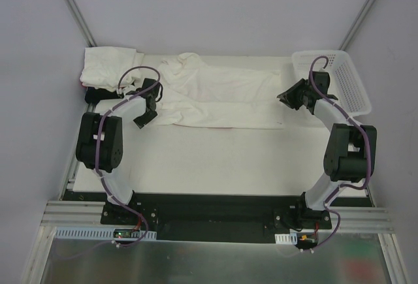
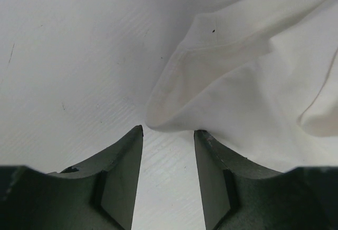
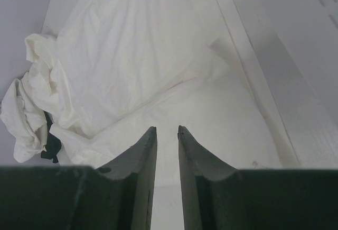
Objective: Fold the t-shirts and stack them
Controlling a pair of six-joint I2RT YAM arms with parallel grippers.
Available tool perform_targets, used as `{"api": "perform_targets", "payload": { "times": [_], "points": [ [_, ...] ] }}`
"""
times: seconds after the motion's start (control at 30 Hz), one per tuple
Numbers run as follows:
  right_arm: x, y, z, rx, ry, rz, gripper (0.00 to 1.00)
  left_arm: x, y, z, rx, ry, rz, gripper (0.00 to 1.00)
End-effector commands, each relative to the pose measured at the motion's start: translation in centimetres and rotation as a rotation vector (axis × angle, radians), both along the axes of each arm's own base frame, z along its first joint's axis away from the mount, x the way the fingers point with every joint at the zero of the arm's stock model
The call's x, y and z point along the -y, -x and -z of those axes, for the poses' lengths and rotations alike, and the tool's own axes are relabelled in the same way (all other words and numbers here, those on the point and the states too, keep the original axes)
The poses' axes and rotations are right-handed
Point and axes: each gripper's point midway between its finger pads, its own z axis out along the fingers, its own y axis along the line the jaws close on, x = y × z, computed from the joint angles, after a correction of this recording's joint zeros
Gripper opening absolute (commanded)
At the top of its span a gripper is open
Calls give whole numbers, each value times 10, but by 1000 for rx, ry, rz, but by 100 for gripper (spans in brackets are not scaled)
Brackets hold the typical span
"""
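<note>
I am looking at a white t-shirt (image 1: 222, 98) that is lying spread lengthwise along the far edge of the tabletop (image 1: 215, 160). It is reaching from near the far-left corner almost to the far-right corner, rumpled at its left end and flatter toward the right. A heap of white shirts (image 1: 108, 65) is sitting in the far-left corner, just beside the spread shirt's left end, and a bit of black cloth (image 1: 98, 93) is peeking out from under the heap on its near side. A white plastic mesh basket (image 1: 336, 78) is standing in the far-right corner, close to the right end of the shirt. The left tool (image 1: 145, 115) is hanging low over the tabletop by the shirt's near-left part. Its wrist camera is showing it released, fingers (image 2: 124, 166) well apart with nothing between them. A hemmed sleeve (image 2: 211, 76) is lying just ahead of the tips, and I cannot tell whether it is touching them. The right tool (image 1: 287, 98) is hovering at the shirt's right end, beside the basket. Its wrist camera is showing it released too, though its fingers (image 3: 142, 166) are standing only narrowly apart, gripping nothing. They are pointing along the shirt toward the heap and the black cloth in the far-left corner.
</note>
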Motion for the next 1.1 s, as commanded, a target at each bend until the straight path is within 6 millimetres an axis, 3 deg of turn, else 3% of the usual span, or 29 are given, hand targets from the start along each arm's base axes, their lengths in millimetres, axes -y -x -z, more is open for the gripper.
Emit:
{"api": "perform_targets", "payload": {
  "times": [0.0,0.23,0.4,0.5,0.7,1.07],
  "points": [
    [6,-8,-26,75,-5,10,25,-9,-8,-6,-11,-39,1,42],
    [23,-8,-19,58,-5,46,24,-11,-1,6,-43,-37,-9,32],
    [38,-7,-24,71,1,81,23,-11,-2,7,-48,-40,-8,11],
    [45,-5,-25,72,4,95,23,-11,-3,5,-43,-36,-2,4],
    [48,-7,-29,84,-12,102,23,-18,7,-5,-24,-64,-19,0],
    [47,-1,-33,95,-25,100,23,-37,9,-38,41,-129,-50,0]
  ]
}}
